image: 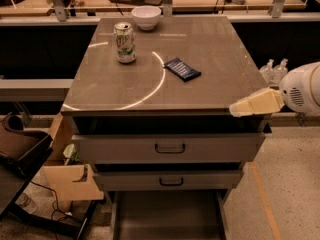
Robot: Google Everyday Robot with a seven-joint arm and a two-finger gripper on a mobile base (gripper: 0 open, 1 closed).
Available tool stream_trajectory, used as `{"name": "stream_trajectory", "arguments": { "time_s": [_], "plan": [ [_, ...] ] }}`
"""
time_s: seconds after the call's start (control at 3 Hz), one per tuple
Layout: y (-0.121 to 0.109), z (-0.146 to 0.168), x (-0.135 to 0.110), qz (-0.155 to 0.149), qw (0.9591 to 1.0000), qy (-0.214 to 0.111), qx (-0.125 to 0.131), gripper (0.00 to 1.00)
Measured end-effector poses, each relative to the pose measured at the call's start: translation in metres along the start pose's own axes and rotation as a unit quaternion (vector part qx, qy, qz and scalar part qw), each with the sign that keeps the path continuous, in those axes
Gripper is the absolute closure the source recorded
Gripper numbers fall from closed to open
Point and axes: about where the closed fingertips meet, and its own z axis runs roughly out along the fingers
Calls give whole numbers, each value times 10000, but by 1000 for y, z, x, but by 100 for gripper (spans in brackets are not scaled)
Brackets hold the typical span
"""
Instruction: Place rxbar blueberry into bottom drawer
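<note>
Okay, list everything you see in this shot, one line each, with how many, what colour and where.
Flat rectangular navy-wrapped snack bar: one, dark blue, centre-right of the cabinet top.
Metal soda can: one, green and white, upright, back left of the bar.
Round bowl: one, white, back edge of the top.
Upper drawers: two, grey metal with dark handles, stacked under the top.
Bottom drawer: one, grey, pulled open at floor level.
Cardboard box: one, brown, left of the cabinet.
Bottles: two, pale, behind the right side.
Gripper: one, cream, at the front right corner, on a white arm.
</note>
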Motion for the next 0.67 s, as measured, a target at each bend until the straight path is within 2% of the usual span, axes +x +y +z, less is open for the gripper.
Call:
{"name": "stream_trajectory", "arguments": {
  "time_s": [0.33, 0.67],
  "plan": [
    [-13, -2, -20, -1, 9989, -382, 274, 0],
    [-13, -2, -21, -4, 9989, -382, 276, 0]
  ]
}}
